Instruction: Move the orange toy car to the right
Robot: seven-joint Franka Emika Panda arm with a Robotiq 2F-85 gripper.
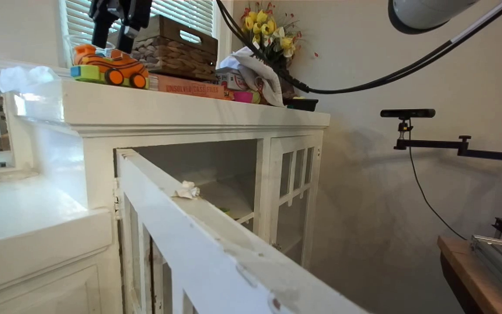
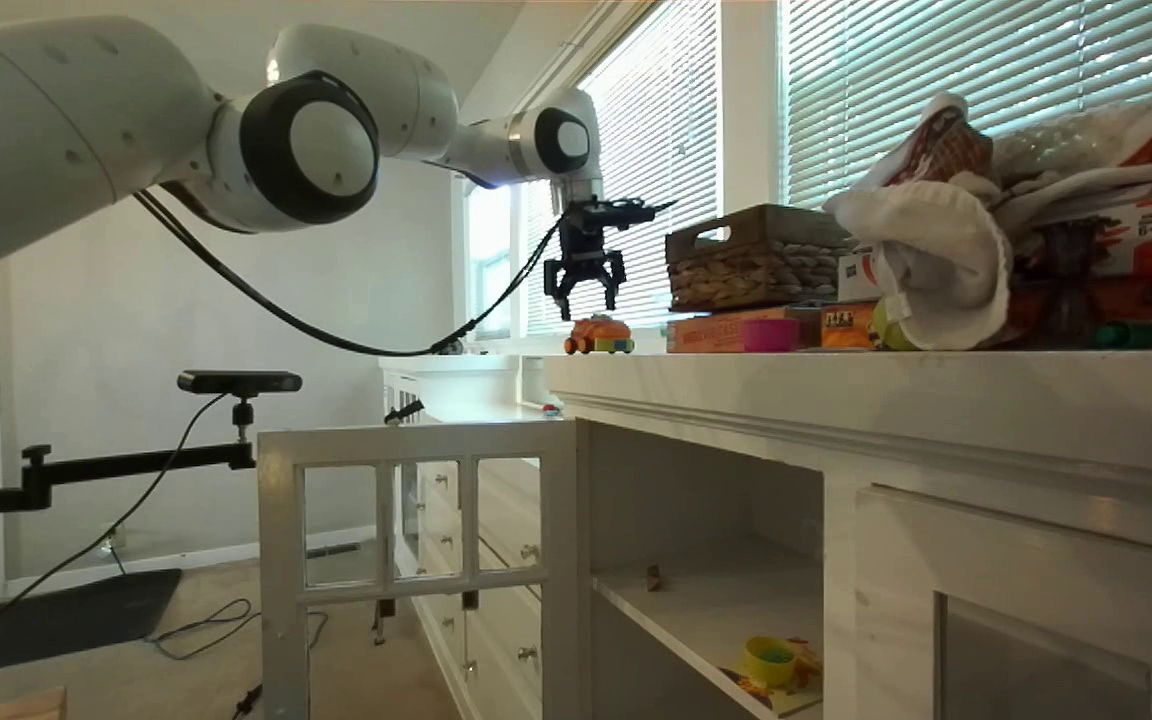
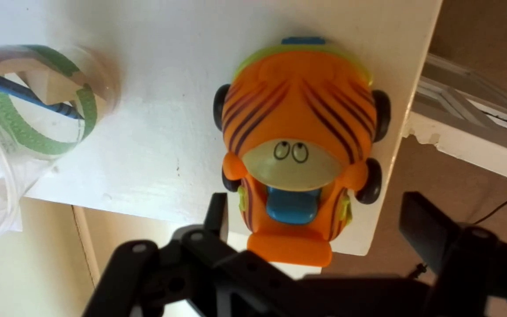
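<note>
Car (image 3: 299,147) sits near a corner of the cabinet top (image 3: 161,114); we poise our empty gripper (image 2: 587,307) above, 2 fingers (image 3: 217,213) wide (likely to straddle it).

In an exterior view, the top edge crops the gripper (image 1: 112,46), which hides part of the wicker basket (image 1: 177,56); in an exterior view, a brown piece (image 2: 653,578) is too small to identify. The wrist view's left edge cuts the clear plastic container (image 3: 27,163).

Daylight through blinds (image 2: 996,60) — glare on white cabinet (image 1: 181,109), soft shadows on wall (image 1: 364,187)
</note>
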